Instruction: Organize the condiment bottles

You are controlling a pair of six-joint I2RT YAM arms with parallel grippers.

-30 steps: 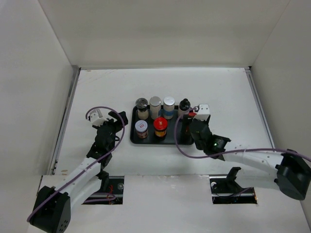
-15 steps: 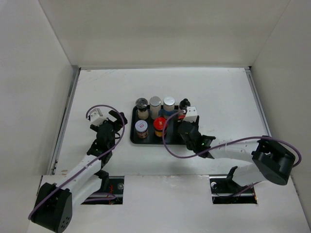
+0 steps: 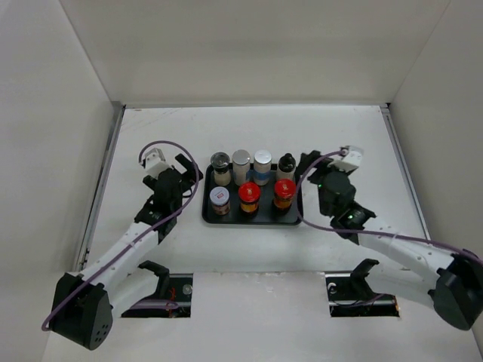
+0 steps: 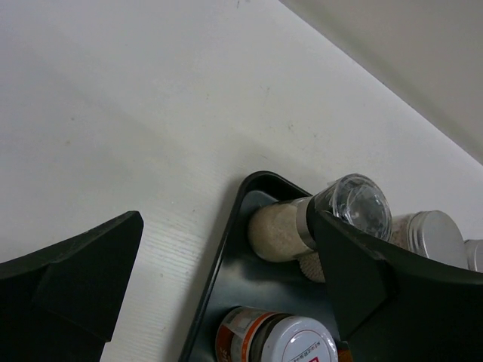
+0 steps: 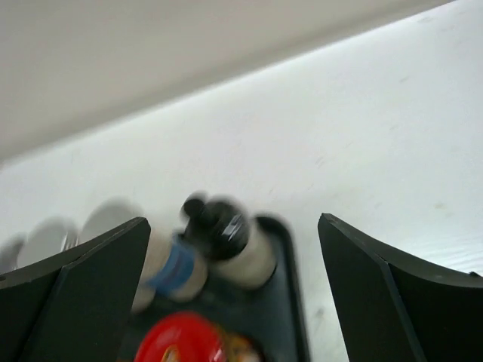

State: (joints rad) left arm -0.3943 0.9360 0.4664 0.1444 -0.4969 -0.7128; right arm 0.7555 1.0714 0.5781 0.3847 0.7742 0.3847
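Standing in two rows inside the black tray (image 3: pixel 264 219), all seven condiment bottles (image 3: pixel 249 195) were upright in the top view. The tray's far row, from its left end, held the beige-filled grinder (image 3: pixel 219 167), the silver-capped jar (image 3: pixel 241 166), the white-capped bottle (image 3: pixel 262 166) and the black-capped bottle (image 3: pixel 286 166). The tray's near row held the red-labelled jar (image 3: pixel 219 200), the middle red-capped bottle (image 3: pixel 249 196) and the end red-capped bottle (image 3: pixel 284 192). The left gripper (image 3: pixel 189 175) hung just off the tray's left side with its jaws spread and nothing between them. The right gripper (image 3: pixel 308 171) hung just off the tray's far right corner, likewise spread and empty.

In the left wrist view, the left gripper (image 4: pixel 225 220) was wide apart over the tray's (image 4: pixel 220 260) rounded far left corner. Inside that corner were the beige-filled grinder (image 4: pixel 278 230), with its clear cap, and the red-labelled jar (image 4: pixel 281 341). The silver-capped jar (image 4: pixel 430 237) showed past the grinder, deeper along the tray.

In the right wrist view, which was blurred, the right gripper (image 5: pixel 232 220) was parted and held nothing. Between its fingers (image 5: pixel 75 283) lay the tray's (image 5: pixel 293 317) far right corner. The black-capped bottle (image 5: pixel 253 260) stood in that corner with the white-capped bottle (image 5: pixel 177 273) beside it. The end red-capped bottle's (image 5: pixel 185 337) cap showed at the lower edge.
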